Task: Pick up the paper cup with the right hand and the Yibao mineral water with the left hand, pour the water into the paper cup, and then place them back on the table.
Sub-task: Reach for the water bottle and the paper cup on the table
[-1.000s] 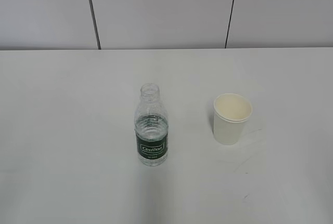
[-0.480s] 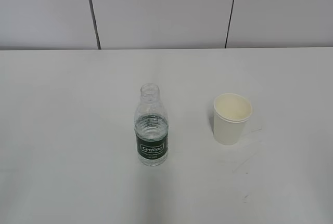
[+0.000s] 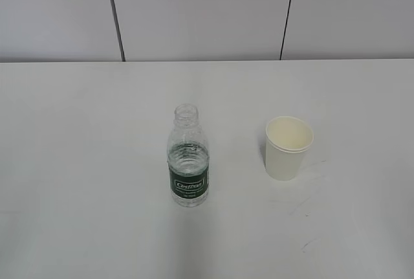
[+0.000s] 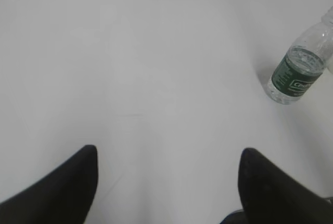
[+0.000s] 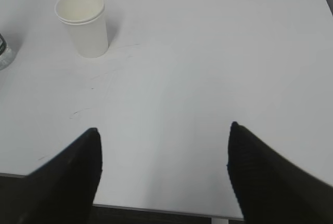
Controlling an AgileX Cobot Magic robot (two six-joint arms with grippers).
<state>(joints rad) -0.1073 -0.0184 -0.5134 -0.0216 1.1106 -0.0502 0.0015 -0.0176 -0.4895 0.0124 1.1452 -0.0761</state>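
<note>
The Yibao mineral water (image 3: 188, 159), a clear ribbed bottle with a dark green label and no cap, stands upright mid-table; it also shows in the left wrist view (image 4: 302, 67) at the far right. The paper cup (image 3: 288, 147) stands upright to its right and shows in the right wrist view (image 5: 83, 23) at the upper left. My left gripper (image 4: 169, 154) is open and empty, well short and left of the bottle. My right gripper (image 5: 164, 133) is open and empty over the table's near edge, far from the cup. Neither arm shows in the exterior view.
The white table (image 3: 77, 162) has faint scuff marks near the cup (image 5: 104, 81). Its front edge (image 5: 166, 211) lies just under my right gripper. A grey panelled wall (image 3: 207, 13) stands behind the table.
</note>
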